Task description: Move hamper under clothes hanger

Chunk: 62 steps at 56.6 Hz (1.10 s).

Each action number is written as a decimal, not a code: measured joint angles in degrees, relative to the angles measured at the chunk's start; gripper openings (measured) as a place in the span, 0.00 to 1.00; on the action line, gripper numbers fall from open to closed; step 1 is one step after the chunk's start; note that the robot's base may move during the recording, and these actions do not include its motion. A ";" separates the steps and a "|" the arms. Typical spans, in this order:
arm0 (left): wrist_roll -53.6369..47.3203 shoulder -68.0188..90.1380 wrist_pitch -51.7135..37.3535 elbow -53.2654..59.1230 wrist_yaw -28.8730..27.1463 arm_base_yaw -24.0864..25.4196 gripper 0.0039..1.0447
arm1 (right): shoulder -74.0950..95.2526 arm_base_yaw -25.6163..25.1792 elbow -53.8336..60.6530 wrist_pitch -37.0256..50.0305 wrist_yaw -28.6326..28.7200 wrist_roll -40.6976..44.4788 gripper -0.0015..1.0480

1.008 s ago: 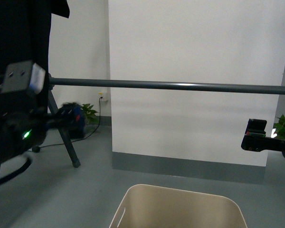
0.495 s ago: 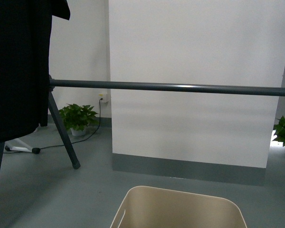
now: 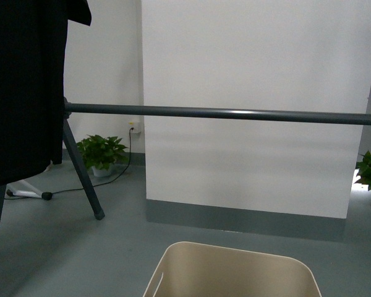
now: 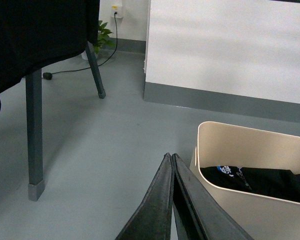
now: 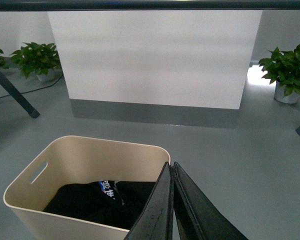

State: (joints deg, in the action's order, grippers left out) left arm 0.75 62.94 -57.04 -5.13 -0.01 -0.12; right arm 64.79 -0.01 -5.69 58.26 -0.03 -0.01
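Left gripper (image 4: pixel 172 159): two long, dark grey, smooth tapering fingers ending in narrow tips. Right gripper (image 5: pixel 170 166): the same dark grey tapered fingers, plain and unmarked.

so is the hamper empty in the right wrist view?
No, the hamper holds a dark garment with a bit of blue and white print lying on its bottom.
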 joint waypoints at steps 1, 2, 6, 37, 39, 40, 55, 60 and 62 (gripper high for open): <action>0.00 -0.94 0.63 0.28 0.00 0.00 0.03 | -1.46 0.00 0.46 -0.94 0.04 0.00 0.02; 0.00 -1.86 1.29 0.57 0.00 0.00 0.03 | -2.36 0.02 0.77 -1.60 0.04 0.00 0.02; 0.00 -5.60 4.04 1.57 0.00 0.00 0.03 | -6.01 0.02 1.90 -4.33 0.11 0.00 0.02; -0.02 -28.35 23.06 4.07 0.00 0.00 0.03 | -29.03 0.02 5.25 -23.34 0.09 0.00 0.02; -0.04 -29.83 24.46 4.09 0.00 0.00 0.03 | -30.60 0.02 5.35 -24.74 0.09 0.00 0.02; -0.04 -30.56 25.09 4.09 0.00 0.00 0.03 | -31.34 0.02 5.38 -25.44 0.09 0.00 0.02; -0.04 -39.67 33.68 4.11 0.00 0.00 0.03 | -40.41 0.02 5.40 -33.92 0.09 0.00 0.02; -0.04 -41.53 35.45 4.11 0.00 0.00 0.03 | -42.75 0.02 5.40 -36.13 0.09 0.00 0.02; -0.04 -42.29 36.20 4.11 0.00 0.00 0.03 | -43.39 0.02 5.40 -36.76 0.09 0.00 0.02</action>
State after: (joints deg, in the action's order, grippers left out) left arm 0.71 20.64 -20.84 -1.02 -0.01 -0.12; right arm 21.41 0.01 -0.30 21.50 0.05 -0.01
